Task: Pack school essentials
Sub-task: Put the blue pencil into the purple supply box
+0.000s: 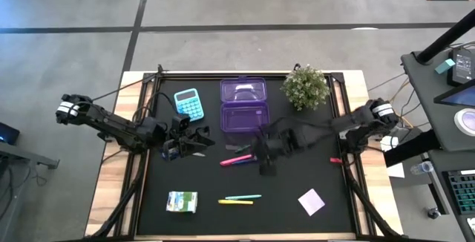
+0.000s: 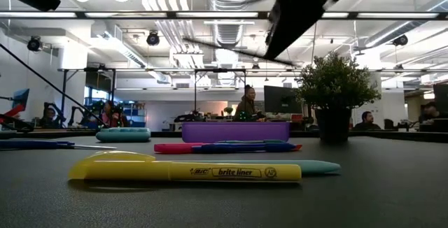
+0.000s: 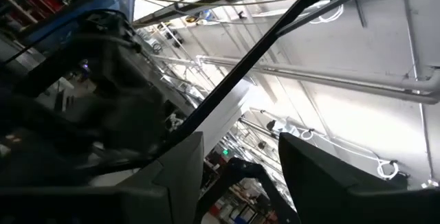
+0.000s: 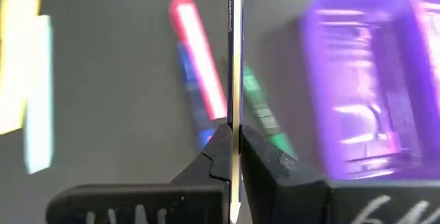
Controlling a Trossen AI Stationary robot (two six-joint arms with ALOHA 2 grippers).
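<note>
The black-topped table (image 1: 297, 220) carries everything, and the two dark arms reach in over it from opposite sides. A clear purple plastic box (image 1: 243, 116) with its lid laid open behind it sits just beyond the right gripper (image 1: 261, 151), beside a leafy potted plant (image 1: 306, 86). The right gripper's jaws are clamped together on a dark blue pencil with a pale gold stripe. Under and just ahead of these jaws lie a pink marker (image 4: 199, 56), a blue marker (image 4: 191, 97) and a green marker (image 4: 260, 110). The left gripper (image 1: 194, 142) hovers beside a teal calculator (image 1: 188, 104) with its jaws apart, holding nothing. Nearer the table's front edge, well apart from both jaws, lie a green-and-white packet (image 1: 182, 201), a pale purple square pad (image 1: 311, 201), a yellow highlighter (image 1: 235, 202) and a teal pen (image 1: 243, 196).
</note>
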